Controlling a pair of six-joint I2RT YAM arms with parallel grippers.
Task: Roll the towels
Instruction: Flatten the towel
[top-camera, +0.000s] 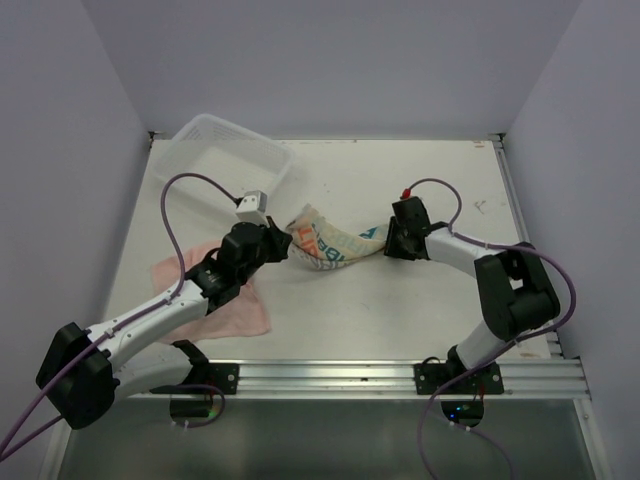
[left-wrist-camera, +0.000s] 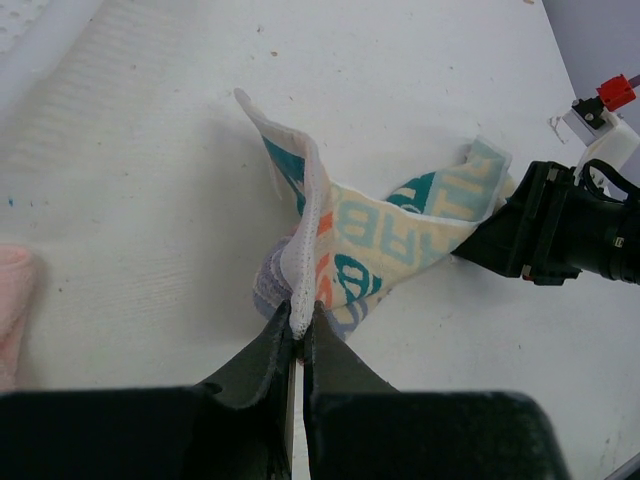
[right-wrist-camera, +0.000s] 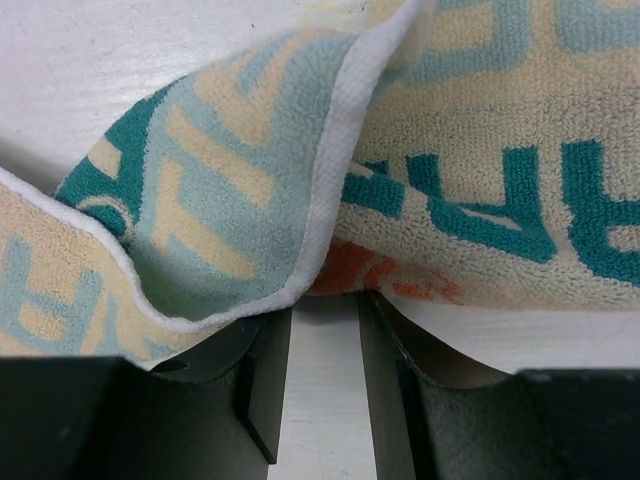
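1. Top view: bright, even light from above. The arms cast soft, faint shadows on the table (top-camera: 400, 310), and the walls splay outward toward the frame edges.
2. Left wrist view: the table is nearly washed out at upper left. The towel (left-wrist-camera: 390, 235) is sharp, while the left gripper (left-wrist-camera: 298, 322) at the bottom is dark and blurred.
3. Right wrist view: the towel pile is crisp, and the right fingers (right-wrist-camera: 255, 370) at the bottom lie in deep shade.

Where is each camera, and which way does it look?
Top external: above, behind the arms, looking down at table, basket, pink towel, left arm, right arm.
Left wrist: on the left arm, looking past the left jaws, shut on the printed towel, toward the right arm.
Right wrist: close up; right jaws nip the towel's other end.
All share that towel.
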